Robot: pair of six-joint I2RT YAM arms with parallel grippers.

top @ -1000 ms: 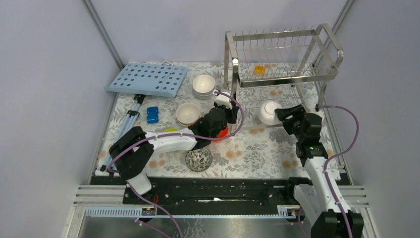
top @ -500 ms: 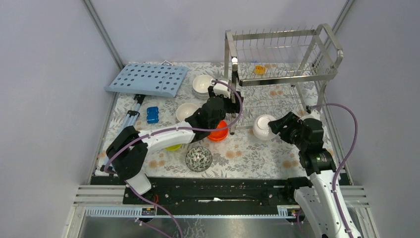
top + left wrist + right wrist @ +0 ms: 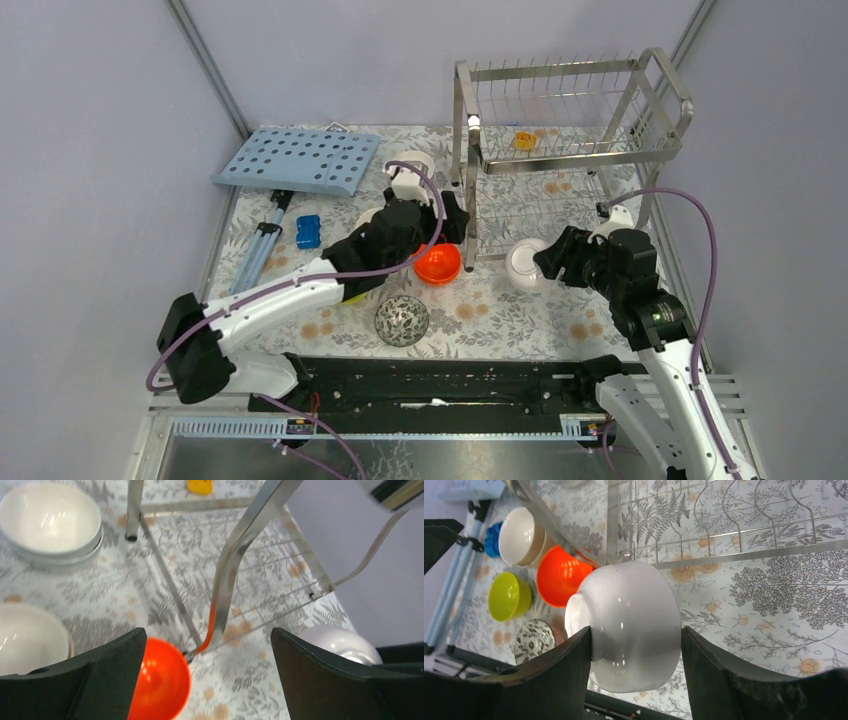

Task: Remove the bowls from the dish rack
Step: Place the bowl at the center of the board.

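White bowl [image 3: 629, 615] clamped in right gripper [image 3: 634, 650] beside the dish rack [image 3: 575, 158]; left gripper [image 3: 209, 645] gapes empty by orange-red bowl [image 3: 162, 680].

Two-tier steel-wire dish rack [image 3: 575, 160] stood upright at the far right, bowls spread to its left.
A glossy white bowl [image 3: 624, 605] hung tipped on its side, clamped in the right gripper [image 3: 635, 630], just near the rack. The orange-red bowl [image 3: 438, 264] sat by the rack's near-left leg, the cream-beige bowl [image 3: 519, 536] and lime-green bowl [image 3: 509, 596] further left, the speckled bowl [image 3: 402, 321] nearest, stacked white bowls [image 3: 50, 520] farthest.
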